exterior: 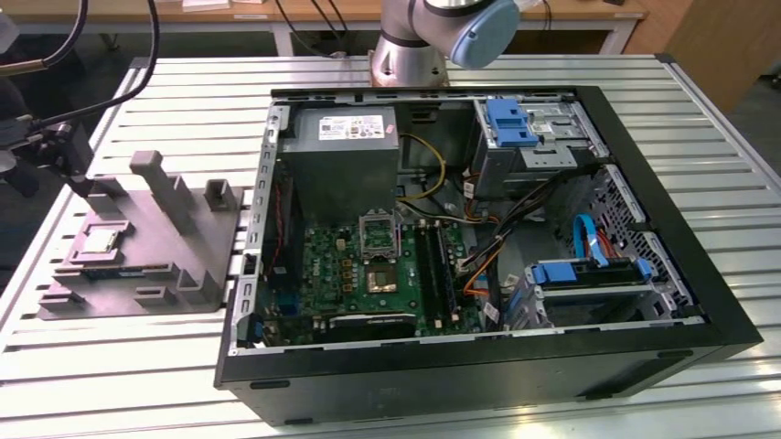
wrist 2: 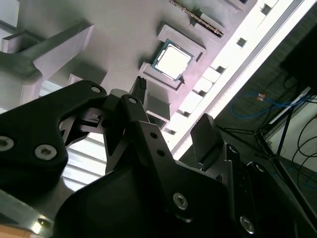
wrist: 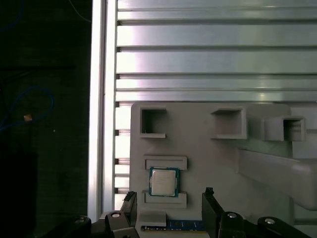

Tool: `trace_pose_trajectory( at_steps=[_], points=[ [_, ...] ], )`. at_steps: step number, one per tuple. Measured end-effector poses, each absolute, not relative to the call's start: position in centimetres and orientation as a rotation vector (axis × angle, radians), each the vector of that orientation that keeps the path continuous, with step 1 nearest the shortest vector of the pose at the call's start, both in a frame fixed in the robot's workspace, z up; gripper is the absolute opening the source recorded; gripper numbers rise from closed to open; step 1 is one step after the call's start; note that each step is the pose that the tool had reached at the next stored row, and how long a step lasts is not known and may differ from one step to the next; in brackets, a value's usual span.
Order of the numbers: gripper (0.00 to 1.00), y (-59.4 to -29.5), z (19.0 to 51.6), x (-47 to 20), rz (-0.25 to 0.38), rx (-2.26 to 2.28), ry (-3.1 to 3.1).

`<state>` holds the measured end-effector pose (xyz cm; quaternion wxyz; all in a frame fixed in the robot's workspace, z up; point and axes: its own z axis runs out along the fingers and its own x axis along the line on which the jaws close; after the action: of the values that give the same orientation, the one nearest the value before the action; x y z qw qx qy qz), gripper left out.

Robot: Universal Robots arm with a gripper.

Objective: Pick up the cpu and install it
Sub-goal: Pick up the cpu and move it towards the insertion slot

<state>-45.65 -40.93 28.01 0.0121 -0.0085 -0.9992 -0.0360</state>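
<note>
exterior view: cpu (exterior: pixel 98 240) seated in grey holder block (exterior: pixel 153 242) beside the open computer case (exterior: pixel 488 375), not yet lifted | first wrist view: gripper (wrist: pixel 168 197) poised over cpu (wrist: pixel 164 182), fingers spread (nothing pinched) | second wrist view: cpu (wrist 2: pixel 172 60) seen beyond the fingertips | step judged: approach for pick; a centred, square descent is called for

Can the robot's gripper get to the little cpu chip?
Probably yes: the gripper hangs open over the cpu, which lies uncovered in its recess on the grey holder block, with nothing between them.
</note>
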Motion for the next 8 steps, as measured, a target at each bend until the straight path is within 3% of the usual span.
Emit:
trace_pose_trajectory(
  at_steps=[8],
  points=[
    [0.63,-40.9,26.9,-45.7,-0.096,-0.027,-3.116]
  ],
)
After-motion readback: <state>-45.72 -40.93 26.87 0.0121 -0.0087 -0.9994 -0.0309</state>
